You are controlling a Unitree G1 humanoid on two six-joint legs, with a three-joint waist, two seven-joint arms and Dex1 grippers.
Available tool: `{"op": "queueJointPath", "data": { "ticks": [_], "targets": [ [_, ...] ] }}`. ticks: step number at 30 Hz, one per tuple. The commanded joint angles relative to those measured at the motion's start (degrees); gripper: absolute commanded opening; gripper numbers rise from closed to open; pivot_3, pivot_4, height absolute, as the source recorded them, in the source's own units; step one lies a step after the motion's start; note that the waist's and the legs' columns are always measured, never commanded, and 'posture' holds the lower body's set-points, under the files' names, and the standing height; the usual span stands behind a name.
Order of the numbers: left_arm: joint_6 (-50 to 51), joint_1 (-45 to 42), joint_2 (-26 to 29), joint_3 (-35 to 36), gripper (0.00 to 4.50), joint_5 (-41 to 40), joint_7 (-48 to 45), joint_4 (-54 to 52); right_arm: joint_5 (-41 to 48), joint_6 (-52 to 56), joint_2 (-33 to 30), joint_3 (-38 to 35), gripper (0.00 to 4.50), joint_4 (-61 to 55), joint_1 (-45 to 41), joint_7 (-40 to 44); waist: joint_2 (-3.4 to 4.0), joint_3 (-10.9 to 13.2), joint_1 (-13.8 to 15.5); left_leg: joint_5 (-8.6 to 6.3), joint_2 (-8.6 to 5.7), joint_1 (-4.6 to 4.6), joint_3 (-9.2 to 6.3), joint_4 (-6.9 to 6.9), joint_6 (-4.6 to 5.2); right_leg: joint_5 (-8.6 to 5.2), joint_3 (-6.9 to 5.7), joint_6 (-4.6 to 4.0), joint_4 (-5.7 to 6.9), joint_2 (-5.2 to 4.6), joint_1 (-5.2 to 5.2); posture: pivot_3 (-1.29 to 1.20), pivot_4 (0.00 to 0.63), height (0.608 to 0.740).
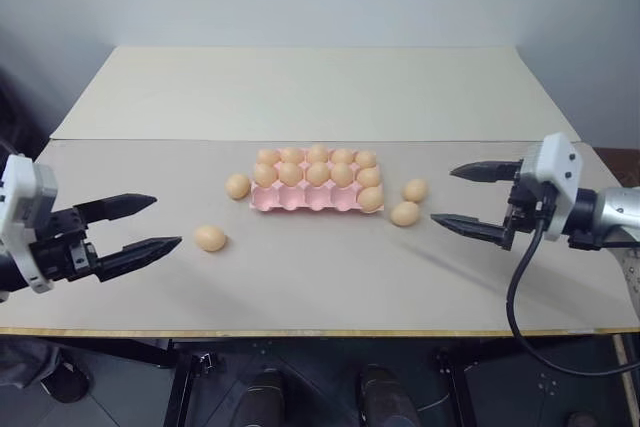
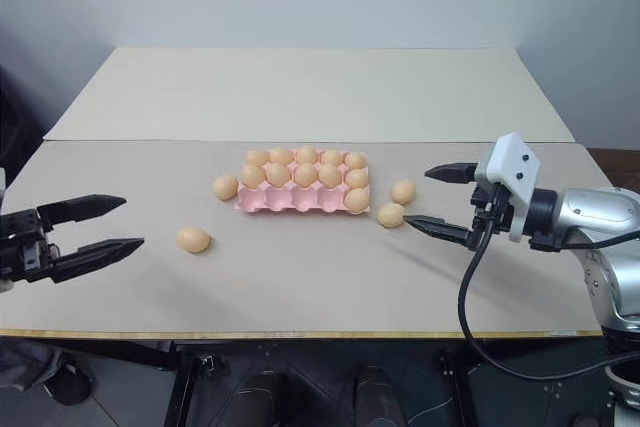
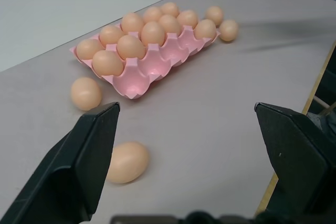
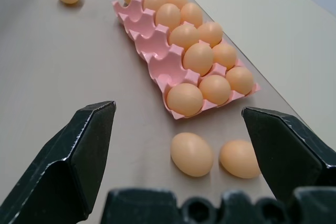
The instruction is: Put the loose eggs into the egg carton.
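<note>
The left gripper (image 1: 145,223) is hovering over the counter (image 1: 320,277) with its fingers (image 1: 140,250) spread wide and holding nothing. Just ahead of those fingertips, one loose egg (image 1: 210,238) is lying on the counter. Farther along, a second egg (image 1: 237,186) is sitting just beside the left end of the carton (image 1: 305,203).

The right gripper (image 1: 455,195) is also hanging open, its fingers (image 1: 470,226) wide apart and empty. Just ahead of its fingertips, two eggs are lying close together: one (image 1: 405,214) nearer the lower finger, the other (image 1: 415,190) slightly farther back, both just off the carton's right end.

The carton is resting between the two grippers, well apart from both. Its two far rows are showing eggs in every cup, and the near row is holding one egg (image 1: 371,199) at the right end, with four cups (image 1: 300,201) empty.
</note>
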Motion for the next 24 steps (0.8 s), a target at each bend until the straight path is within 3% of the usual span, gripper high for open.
{"op": "queueJointPath", "data": {
  "ticks": [1, 5, 12, 24],
  "targets": [
    [-0.41, -1.85, 1.24, -0.24, 4.48, -0.37, 0.12, 0.85, 0.63, 0.02, -0.95, -1.96, 4.49, -1.85, -0.06, -0.09, 0.00, 0.00, 0.02, 0.00, 0.00, 0.00, 0.00, 0.00, 0.00, 0.00, 0.00, 0.00, 0.00, 0.00, 0.00, 0.00, 0.150, 0.740],
    [0.92, -3.84, 1.96, -0.02, 4.48, -2.41, -0.58, 1.97, -0.44, -0.56, -0.94, -1.26, 4.49, -1.03, -0.48, -0.38, 0.00, 0.00, 0.00, 0.00, 0.00, 0.00, 0.00, 0.00, 0.00, 0.00, 0.00, 0.00, 0.00, 0.00, 0.00, 0.00, 0.150, 0.740],
    [-2.55, -2.80, 3.99, -2.02, 4.48, 1.22, -6.44, 3.60, -6.19, -5.16, 0.35, 5.18, 4.49, 2.11, -4.18, 0.94, 0.01, 0.01, -0.20, 0.00, 0.00, 0.03, 0.01, -0.01, 0.00, 0.00, 0.00, 0.00, 0.01, 0.02, -0.01, 0.00, 0.150, 0.740],
    [-3.69, -6.14, 3.71, -6.58, 4.48, 2.34, -6.82, 4.68, -24.60, -20.11, 7.63, 21.40, 4.49, 17.58, -13.70, -0.10, 0.02, 0.01, -0.20, 0.00, 0.01, 0.00, 0.01, -0.01, -0.01, 0.01, 0.01, -0.01, 0.02, 0.02, -0.07, 0.00, 0.150, 0.740]
  ]
}}
